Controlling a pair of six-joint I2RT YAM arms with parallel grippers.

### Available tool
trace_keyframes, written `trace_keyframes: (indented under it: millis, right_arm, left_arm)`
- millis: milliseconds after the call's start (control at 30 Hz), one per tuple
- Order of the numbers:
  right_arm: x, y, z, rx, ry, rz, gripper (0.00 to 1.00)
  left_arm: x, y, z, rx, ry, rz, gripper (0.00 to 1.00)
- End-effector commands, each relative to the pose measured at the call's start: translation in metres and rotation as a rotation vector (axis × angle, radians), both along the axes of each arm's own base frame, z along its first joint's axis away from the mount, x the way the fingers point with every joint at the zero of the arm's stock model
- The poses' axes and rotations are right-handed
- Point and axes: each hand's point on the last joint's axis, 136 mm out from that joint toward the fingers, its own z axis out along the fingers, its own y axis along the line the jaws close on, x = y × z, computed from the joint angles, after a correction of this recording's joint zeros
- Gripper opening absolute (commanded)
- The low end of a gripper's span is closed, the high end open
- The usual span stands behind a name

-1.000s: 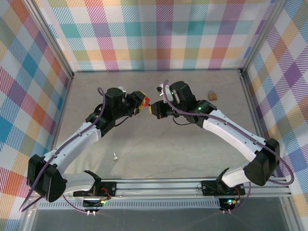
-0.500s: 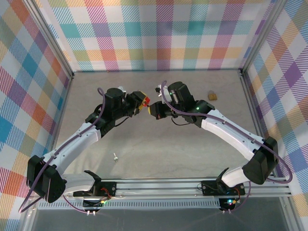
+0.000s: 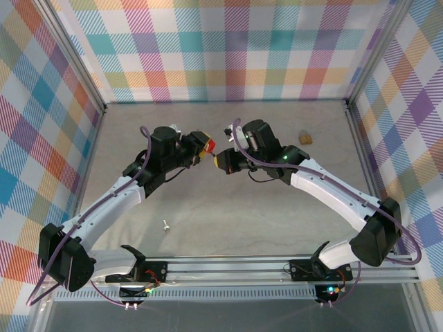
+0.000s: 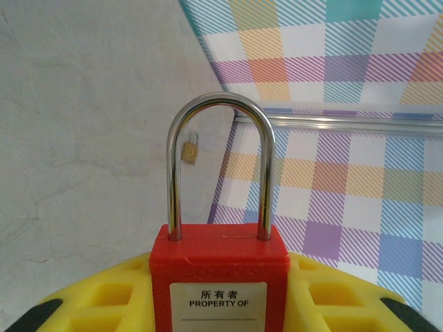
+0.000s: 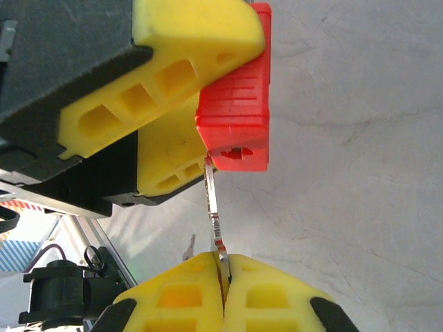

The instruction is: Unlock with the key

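Well, the left gripper (image 3: 202, 143) is clenched on the body of the red padlock (image 4: 219, 277), whose steel shackle (image 4: 220, 159) sits with both legs down in the body and arches away from the wrist. Facing the padlock's underside, the right gripper (image 5: 223, 277) pinches the key (image 5: 214, 207) tightly. The key's tip touches that underside at its edge, just beside the keyway slot (image 5: 239, 153), though I cannot tell if it sits inside, and a small brass lock (image 3: 304, 137) lies well apart from the padlock.
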Motion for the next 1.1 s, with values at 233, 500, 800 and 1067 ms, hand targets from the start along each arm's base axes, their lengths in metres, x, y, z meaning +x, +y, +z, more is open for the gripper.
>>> trace_keyframes:
  millis: [233,500,800,1067]
  right_arm:
    - [0.01,-0.021,-0.006,-0.032,-0.01,-0.067,0.0]
    - [0.008,-0.015,0.0,0.0,-0.005,-0.037,0.0]
    - [0.001,-0.01,0.005,0.042,0.014,-0.012,0.0]
    - [-0.003,-0.004,0.005,0.058,0.032,0.008,0.0]
  left_arm:
    - [-0.008,-0.003,0.021,-0.014,-0.056,-0.028,0.0]
    - [-0.01,-0.004,0.013,0.002,-0.038,-0.031,0.0]
    - [-0.008,-0.004,0.008,0.014,-0.032,-0.023,0.0]
    - [-0.007,-0.003,0.005,0.021,-0.029,-0.014,0.0]
